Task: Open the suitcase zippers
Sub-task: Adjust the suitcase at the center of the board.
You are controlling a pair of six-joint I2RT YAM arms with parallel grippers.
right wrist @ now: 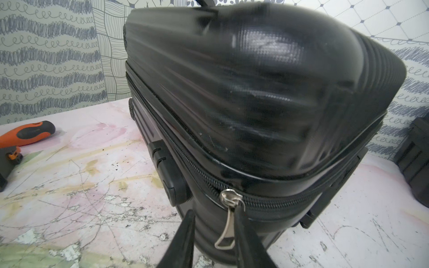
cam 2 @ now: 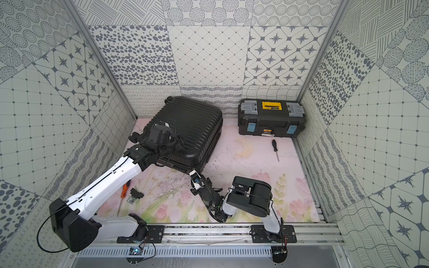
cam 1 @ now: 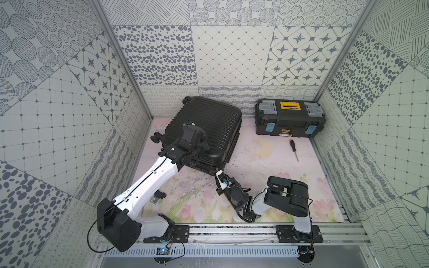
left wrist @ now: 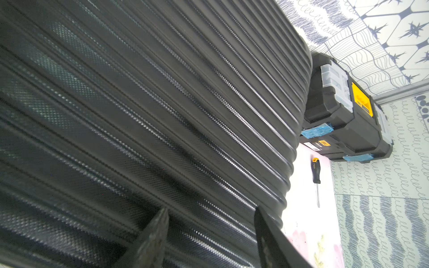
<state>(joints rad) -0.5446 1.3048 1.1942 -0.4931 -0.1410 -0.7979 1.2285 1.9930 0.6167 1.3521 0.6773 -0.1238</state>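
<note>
L gripper (left wrist: 210,210), jaws apart, nr suitcase (left wrist: 139,104)

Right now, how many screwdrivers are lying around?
2. A black one lies in front of the toolbox; an orange one lies beside the left arm, partly under it. Others may be hidden.

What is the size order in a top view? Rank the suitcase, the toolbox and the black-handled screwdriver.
Largest to smallest, as they look in a top view:
1. suitcase
2. toolbox
3. black-handled screwdriver, by far the smallest

The gaps are plain, so nearness to the camera leaves no doubt about the order.
</note>
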